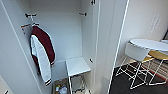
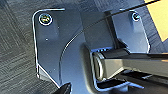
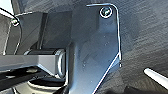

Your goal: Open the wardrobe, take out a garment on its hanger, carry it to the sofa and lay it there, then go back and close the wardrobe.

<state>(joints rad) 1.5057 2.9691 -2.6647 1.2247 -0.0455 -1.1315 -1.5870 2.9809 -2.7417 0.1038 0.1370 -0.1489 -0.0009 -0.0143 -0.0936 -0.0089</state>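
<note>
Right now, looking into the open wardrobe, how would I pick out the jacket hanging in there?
Find the tall white wardrobe standing open. On its left inner wall, the jacket hangs from a hook near the top. It is maroon with white sleeves and striped cuffs, the only coloured thing against the white panels.

— Wardrobe [image 1: 62, 30] ahead, open, taking up left and middle of head view. Inside?

— Jacket [image 1: 42, 53] hung at left, on a hanger [image 1: 26, 25] just under a hook [image 1: 30, 15] on the left wall. Second hook [image 1: 83, 14] on the right wall, bare.

— Lower down?

— Shelf [image 1: 77, 65] low at right, beside the jacket's hem. Basket [image 1: 61, 88] at the bottom, under jacket and shelf edge, small items in it.

— Right of it?

— Open door [image 1: 110, 45] edge-on, between interior and room. Beyond it, chair [image 1: 136, 53] tucked against a round table [image 1: 150, 44], near the back wall [image 1: 145, 17]. Carpet [image 1: 125, 82] underneath.
</note>
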